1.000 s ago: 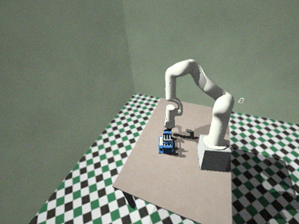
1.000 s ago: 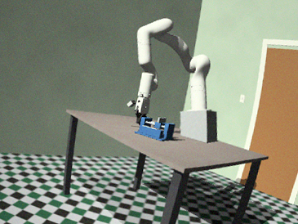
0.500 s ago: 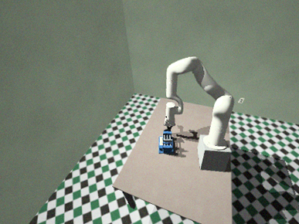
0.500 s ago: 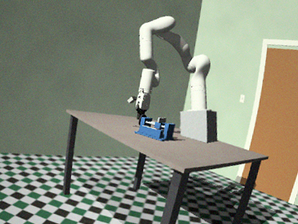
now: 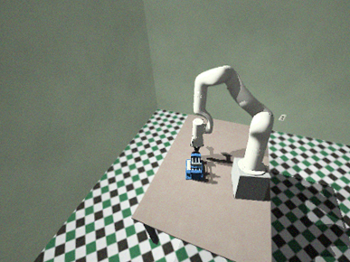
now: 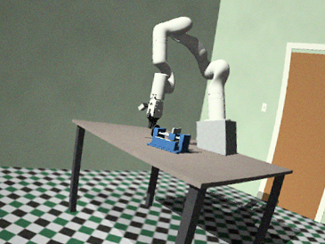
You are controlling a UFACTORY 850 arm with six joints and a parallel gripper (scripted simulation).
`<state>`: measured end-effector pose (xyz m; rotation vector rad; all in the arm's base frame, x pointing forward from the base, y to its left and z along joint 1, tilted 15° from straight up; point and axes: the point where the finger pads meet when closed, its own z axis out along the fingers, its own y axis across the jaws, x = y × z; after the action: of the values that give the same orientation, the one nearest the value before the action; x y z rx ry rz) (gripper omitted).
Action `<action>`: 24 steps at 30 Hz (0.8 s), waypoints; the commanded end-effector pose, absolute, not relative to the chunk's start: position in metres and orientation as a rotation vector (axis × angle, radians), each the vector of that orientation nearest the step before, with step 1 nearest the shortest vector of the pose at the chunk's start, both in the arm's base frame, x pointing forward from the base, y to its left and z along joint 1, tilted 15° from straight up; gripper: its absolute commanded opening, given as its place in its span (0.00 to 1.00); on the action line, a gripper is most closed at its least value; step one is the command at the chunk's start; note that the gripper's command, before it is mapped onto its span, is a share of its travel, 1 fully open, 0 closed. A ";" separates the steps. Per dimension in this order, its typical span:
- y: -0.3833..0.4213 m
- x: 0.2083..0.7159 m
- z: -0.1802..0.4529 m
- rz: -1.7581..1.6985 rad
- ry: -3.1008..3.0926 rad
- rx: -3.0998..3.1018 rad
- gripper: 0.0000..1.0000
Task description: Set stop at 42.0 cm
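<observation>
A small blue slide fixture (image 5: 195, 171) with silver rails sits on the table; it also shows in the exterior view (image 6: 169, 141). A grey stop block (image 6: 176, 131) stands on its rails toward the near end. My gripper (image 5: 195, 151) points straight down at the fixture's far end and is shut on the handwheel there, which is too small and hidden by the fingers to make out. In the exterior view the gripper (image 6: 151, 123) hangs at the fixture's left end, fingertips at rail height.
The arm's grey base block (image 5: 251, 181) stands on the table to the right of the fixture. The table edge lies close to the fixture's left side. A brown door (image 6: 309, 127) is in the right wall.
</observation>
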<state>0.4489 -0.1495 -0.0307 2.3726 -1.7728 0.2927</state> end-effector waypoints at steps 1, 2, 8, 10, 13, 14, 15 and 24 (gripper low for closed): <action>-0.147 0.456 -0.029 0.291 -1.772 2.372 0.06; -0.147 0.457 -0.029 0.291 -1.772 2.372 0.06; -0.145 0.464 -0.030 0.291 -1.772 2.372 0.06; -0.144 0.468 -0.031 0.291 -1.772 2.372 0.06; -0.143 0.476 -0.037 0.291 -1.773 2.372 0.06; -0.143 0.479 -0.040 0.291 -1.773 2.372 0.06; -0.144 0.481 -0.043 0.291 -1.773 2.372 0.06; -0.147 0.485 -0.060 0.291 -1.772 2.372 0.06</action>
<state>0.4850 -0.1458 -0.0560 2.3733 -1.7726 0.2895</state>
